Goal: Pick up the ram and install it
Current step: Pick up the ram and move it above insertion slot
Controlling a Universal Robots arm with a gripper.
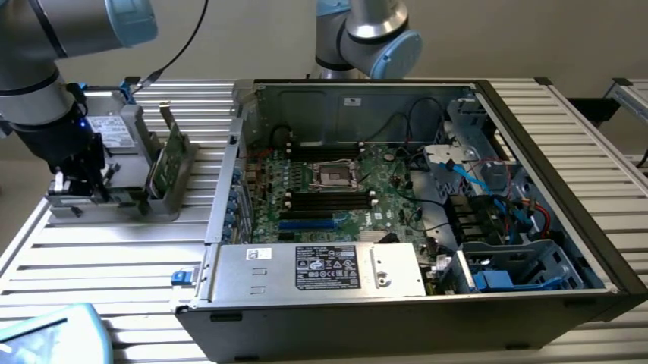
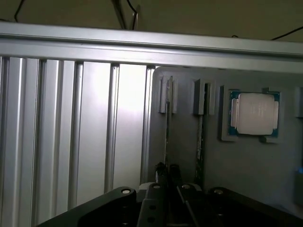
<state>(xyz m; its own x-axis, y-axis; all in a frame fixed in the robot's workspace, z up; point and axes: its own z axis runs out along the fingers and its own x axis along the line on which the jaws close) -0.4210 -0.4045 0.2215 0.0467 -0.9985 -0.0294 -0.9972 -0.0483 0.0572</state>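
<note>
At the table's (image 1: 111, 265) near corner a pale blue thing (image 1: 45, 334) is cut off, and I can't make out what it is. Further in, by the table's edge on the exterior view's left, the gripper (image 1: 81, 189) is down at a grey holder (image 1: 127, 203), and its bulk hides what lies beneath. From the wrist, the ram (image 2: 167, 123) stands edge-on in the holder, a thin line meeting the gripper (image 2: 167, 174); whether it is gripped I cannot tell. A second stick (image 2: 201, 137) stands just beside it, then a silver chip (image 2: 255, 113). A green board (image 1: 170, 152) stands upright at the holder's end nearest the open case (image 1: 405, 318) in the table's middle, motherboard (image 1: 335, 186) exposed. A second arm (image 1: 365, 34) rises behind the far edge.
</note>
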